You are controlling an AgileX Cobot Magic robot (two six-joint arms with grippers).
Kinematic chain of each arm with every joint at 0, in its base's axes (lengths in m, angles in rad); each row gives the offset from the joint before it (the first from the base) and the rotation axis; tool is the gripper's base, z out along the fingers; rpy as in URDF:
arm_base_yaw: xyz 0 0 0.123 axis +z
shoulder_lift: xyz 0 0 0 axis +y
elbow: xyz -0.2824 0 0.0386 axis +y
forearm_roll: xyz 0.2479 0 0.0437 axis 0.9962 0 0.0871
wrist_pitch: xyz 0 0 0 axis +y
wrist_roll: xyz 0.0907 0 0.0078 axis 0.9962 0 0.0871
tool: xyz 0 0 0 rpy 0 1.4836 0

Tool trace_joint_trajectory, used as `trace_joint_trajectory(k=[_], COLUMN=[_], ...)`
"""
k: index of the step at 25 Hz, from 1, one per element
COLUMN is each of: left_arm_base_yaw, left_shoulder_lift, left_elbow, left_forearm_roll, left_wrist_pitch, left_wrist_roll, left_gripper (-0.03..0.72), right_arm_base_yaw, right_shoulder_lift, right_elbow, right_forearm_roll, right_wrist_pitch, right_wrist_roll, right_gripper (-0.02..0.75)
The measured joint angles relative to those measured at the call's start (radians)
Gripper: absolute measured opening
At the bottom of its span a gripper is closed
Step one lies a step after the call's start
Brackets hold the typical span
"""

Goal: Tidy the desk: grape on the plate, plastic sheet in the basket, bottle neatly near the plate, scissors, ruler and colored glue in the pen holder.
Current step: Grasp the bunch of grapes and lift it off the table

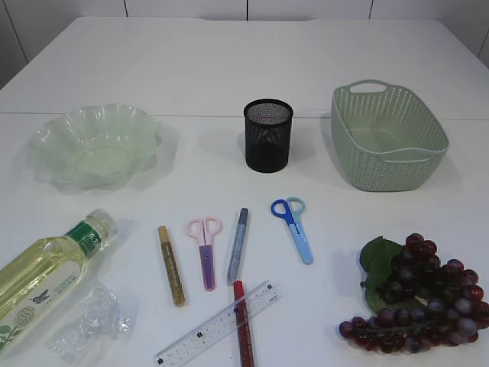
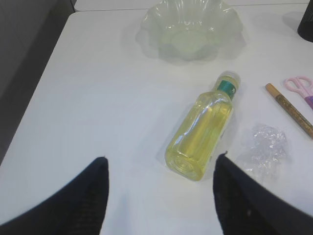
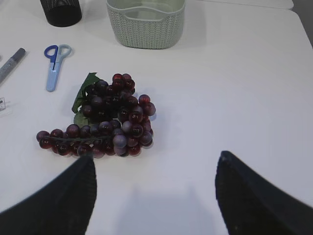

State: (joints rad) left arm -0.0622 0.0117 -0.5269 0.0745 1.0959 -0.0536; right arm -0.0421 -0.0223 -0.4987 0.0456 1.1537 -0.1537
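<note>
The grape (image 1: 420, 306) bunch lies at the front right and the bottle (image 1: 46, 271) of yellow liquid lies on its side at the front left, beside the crumpled plastic sheet (image 1: 92, 321). Pink scissors (image 1: 205, 248), blue scissors (image 1: 294, 227), the ruler (image 1: 218, 325) and gold (image 1: 171, 265), grey (image 1: 238, 245) and red (image 1: 243, 329) glue pens lie in the middle. Behind them stand the plate (image 1: 95, 145), pen holder (image 1: 268, 135) and basket (image 1: 387, 136). My left gripper (image 2: 161, 157) hangs open just short of the bottle (image 2: 200, 139). My right gripper (image 3: 155, 155) hangs open in front of the grape (image 3: 105, 120).
Both arms are outside the exterior view. The table's left edge (image 2: 34, 98) runs well away from the bottle, with dark floor beyond. Bare tabletop lies to the right of the grape and behind the plate, pen holder and basket.
</note>
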Motion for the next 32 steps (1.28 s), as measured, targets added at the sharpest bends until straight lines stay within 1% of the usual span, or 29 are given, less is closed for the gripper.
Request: trace_joint_trajectory(k=[9,21,32], left_arm_base_yaw=[0.0,0.0,0.0], left_shoulder_lift=[0.0,0.0,0.0], left_elbow=[0.0,0.0,0.0], left_forearm_roll=[0.0,-0.001,-0.001], left_wrist_pitch=[0.0,0.0,0.0], left_wrist_roll=[0.0,0.0,0.0], left_gripper=[0.485,0.448,0.439], right_arm_base_yaw=[0.0,0.0,0.0], right_shoulder_lift=[0.0,0.0,0.0], right_elbow=[0.0,0.0,0.0], right_forearm_roll=[0.0,0.0,0.0], right_wrist_pitch=[0.0,0.0,0.0], right_wrist_roll=[0.0,0.0,0.0], right_gripper=[0.584,0.584,0.584])
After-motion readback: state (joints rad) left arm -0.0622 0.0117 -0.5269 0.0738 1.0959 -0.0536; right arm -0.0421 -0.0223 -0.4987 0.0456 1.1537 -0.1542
